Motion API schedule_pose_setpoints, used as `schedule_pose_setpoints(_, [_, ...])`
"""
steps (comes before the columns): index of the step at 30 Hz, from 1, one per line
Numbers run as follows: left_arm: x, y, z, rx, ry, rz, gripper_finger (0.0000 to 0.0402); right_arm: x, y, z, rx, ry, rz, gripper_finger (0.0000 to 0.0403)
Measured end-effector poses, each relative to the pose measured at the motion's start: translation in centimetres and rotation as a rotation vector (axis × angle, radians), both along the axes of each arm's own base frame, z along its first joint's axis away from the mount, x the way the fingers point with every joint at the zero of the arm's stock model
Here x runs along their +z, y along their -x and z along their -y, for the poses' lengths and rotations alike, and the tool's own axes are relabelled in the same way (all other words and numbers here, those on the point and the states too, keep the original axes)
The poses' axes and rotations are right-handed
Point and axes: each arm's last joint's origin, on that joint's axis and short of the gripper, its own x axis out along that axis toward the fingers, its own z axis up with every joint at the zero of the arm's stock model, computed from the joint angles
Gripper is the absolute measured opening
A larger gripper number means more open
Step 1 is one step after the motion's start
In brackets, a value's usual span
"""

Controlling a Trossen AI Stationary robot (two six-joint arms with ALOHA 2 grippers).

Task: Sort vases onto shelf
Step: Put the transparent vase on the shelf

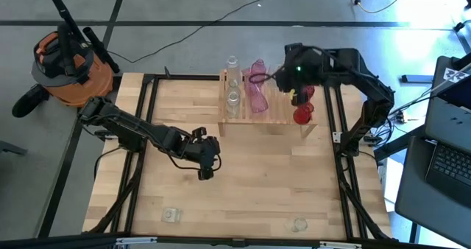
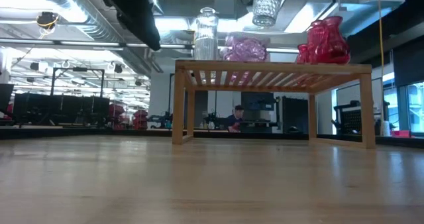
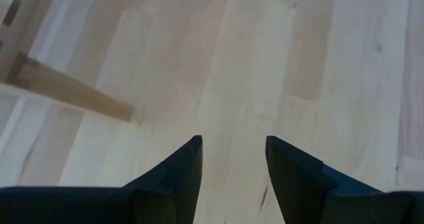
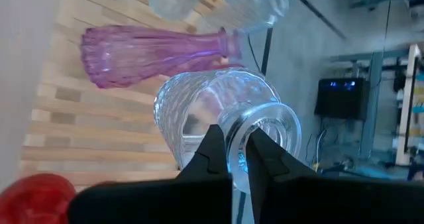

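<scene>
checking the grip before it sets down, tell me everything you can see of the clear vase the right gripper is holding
The clear vase is textured, patterned glass with a rounded body, a narrower neck and a thick smooth rim. The right gripper is shut on that rim, one finger inside the mouth and one outside. It hangs in the air above the shelf, touching nothing else; in the low view it is clear of the slats. A pink vase lies on its side just beyond it.
</scene>
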Motion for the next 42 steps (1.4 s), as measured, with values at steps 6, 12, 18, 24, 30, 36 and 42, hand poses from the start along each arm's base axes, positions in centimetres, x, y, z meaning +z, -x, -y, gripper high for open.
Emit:
schedule_pose_setpoints(6, [0.0,0.0,0.0,0.02,-0.008,0.007,0.0158,0.4,0.3,-0.5,-0.018,0.022,0.019,0.0])
schedule_pose_setpoints(12, [0.1,-0.2,0.0,0.022,-0.007,0.03,0.0158,0.9,1.0,-0.9,-0.029,0.036,0.045,0.0])
schedule_pose_setpoints(18, [0.2,-0.3,0.0,0.044,0.013,0.05,0.0158,1.1,1.4,-0.9,-0.047,0.038,0.058,0.0])
schedule_pose_setpoints(24, [0.3,-0.4,0.1,0.066,0.031,0.064,0.0158,1.1,1.4,-0.9,-0.044,0.036,0.059,0.0])
schedule_pose_setpoints(30, [0.3,-0.3,0.5,0.059,0.018,0.07,0.0158,1.1,1.4,-0.8,-0.059,0.051,0.057,0.0])
schedule_pose_setpoints(36, [0.3,-0.2,0.6,0.066,-0.002,0.078,0.0158,0.6,1.5,1.0,-0.162,0.025,0.063,0.0])
schedule_pose_setpoints(42, [0.3,-0.2,0.5,0.076,-0.022,0.085,0.0158,-0.7,1.2,4.0,-0.26,-0.003,0.06,0.0])
